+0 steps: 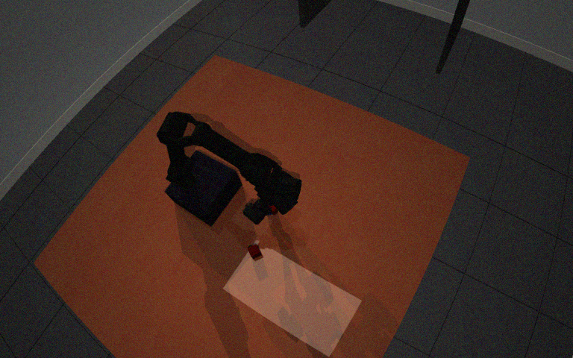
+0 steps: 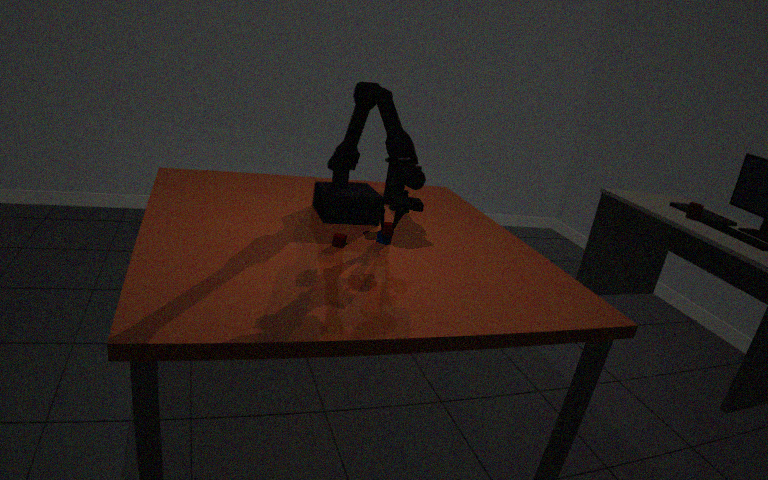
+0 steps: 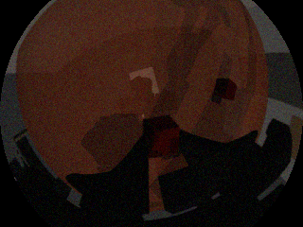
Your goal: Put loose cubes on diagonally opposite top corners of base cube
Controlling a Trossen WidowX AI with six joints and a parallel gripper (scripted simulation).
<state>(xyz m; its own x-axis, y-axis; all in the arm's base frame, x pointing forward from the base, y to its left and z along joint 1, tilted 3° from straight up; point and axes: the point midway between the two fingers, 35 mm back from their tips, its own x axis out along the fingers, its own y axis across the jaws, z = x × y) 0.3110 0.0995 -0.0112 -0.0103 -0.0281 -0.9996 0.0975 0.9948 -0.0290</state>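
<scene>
The gripper [image 2: 388, 225] [image 3: 163, 137] points down and is shut on a red cube [image 1: 274, 208] [image 2: 387, 229] [image 3: 166, 142]. The blue base cube [image 2: 383, 238] stands on the table directly below the held cube. In the exterior view the held cube's lower edge meets the base cube's top, shifted slightly to the right; whether they touch cannot be told. The base cube is hidden in the wrist view and mostly hidden in the top view. A second red cube [image 1: 254, 250] [image 2: 339, 240] [image 3: 230, 90] lies loose on the table, left of the base cube in the exterior view.
The arm's dark base box [image 1: 204, 186] [image 2: 346, 202] stands behind the cubes on the orange table [image 1: 359, 168] [image 2: 453, 271]. A bright patch [image 1: 291, 291] shows on the table beside the loose cube. Shadows of the arm cross the table. A separate desk [image 2: 628, 212] stands at the right.
</scene>
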